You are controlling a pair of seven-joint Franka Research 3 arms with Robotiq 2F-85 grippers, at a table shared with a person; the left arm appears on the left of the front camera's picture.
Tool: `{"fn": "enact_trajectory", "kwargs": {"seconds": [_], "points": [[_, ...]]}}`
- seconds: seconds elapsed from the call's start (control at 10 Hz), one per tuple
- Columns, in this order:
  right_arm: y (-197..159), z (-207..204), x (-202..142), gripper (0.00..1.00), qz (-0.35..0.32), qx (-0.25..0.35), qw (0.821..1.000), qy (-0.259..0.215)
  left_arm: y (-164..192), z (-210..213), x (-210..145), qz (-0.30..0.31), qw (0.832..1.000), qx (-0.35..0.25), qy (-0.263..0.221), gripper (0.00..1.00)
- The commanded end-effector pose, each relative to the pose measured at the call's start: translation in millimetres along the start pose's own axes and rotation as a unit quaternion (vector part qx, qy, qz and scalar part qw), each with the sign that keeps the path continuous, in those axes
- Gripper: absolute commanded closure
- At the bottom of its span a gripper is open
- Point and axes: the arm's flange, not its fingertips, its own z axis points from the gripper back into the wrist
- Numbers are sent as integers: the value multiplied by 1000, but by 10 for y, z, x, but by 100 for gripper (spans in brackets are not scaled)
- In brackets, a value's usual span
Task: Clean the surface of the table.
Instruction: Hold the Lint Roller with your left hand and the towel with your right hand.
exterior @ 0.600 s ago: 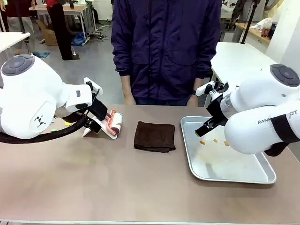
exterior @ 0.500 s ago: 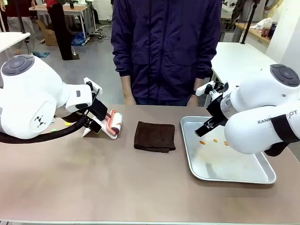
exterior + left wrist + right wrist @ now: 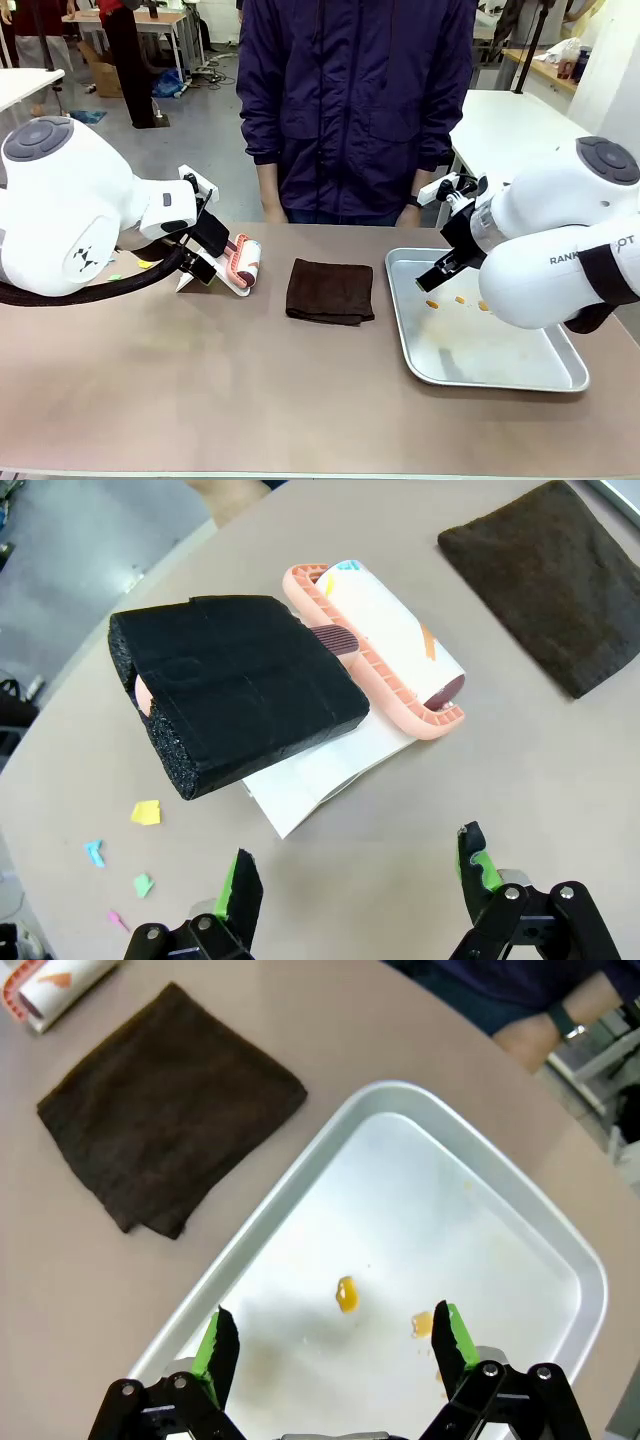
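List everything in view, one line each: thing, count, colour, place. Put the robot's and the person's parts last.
table: one, brownish-taupe, under everything.
cloth: one, dark brown, folded, mid-table.
tray: one, shiny metal, right of the cloth.
orange bits: about three, orange, in the tray's far end.
lint roller: one, pink frame, white roll, black foam handle, left of the cloth.
white sheet: one, white, under the roller.
paper scraps: four, yellow, blue, green, pink, beside the roller.
left gripper: one, black, green pads, open, above the table near the roller.
right gripper: one, same colours, open, above the tray.
person: one, dark blue jacket, far edge.
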Motion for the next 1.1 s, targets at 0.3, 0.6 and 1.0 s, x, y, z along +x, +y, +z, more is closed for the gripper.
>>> {"fn": "enact_trajectory", "kwargs": {"seconds": [0.3, 0.6, 1.0], "points": [[-1, 0, 0, 0, 0, 0, 1000, 0, -1, 1, 1, 0, 1000, 0, 0, 0], [-1, 0, 0, 0, 0, 0, 1000, 0, -1, 1, 1, 0, 1000, 0, 0, 0], [82, 317, -57, 0, -47, 67, 995, 61, -125, 286, -29, 23, 996, -57, 62, 0]]}}
